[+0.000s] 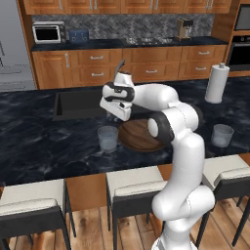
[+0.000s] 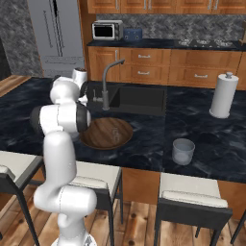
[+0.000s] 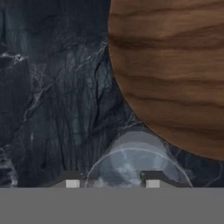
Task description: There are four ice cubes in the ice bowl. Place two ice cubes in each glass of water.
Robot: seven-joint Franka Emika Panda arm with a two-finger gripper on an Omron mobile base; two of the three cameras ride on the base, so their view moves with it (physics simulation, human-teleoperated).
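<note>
While no writing reads, hand [image 3: 112,181] (jaws apart) above tumbler [image 3: 136,162], beside wooden bowl [image 3: 175,70].

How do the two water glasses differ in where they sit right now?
The near glass stands close beside the ice bowl, directly under the hand; the far glass stands apart from the bowl, nearer the paper-towel roll, with nothing over it. Both are upright, clear, pale tumblers of like size on the dark counter.
</note>
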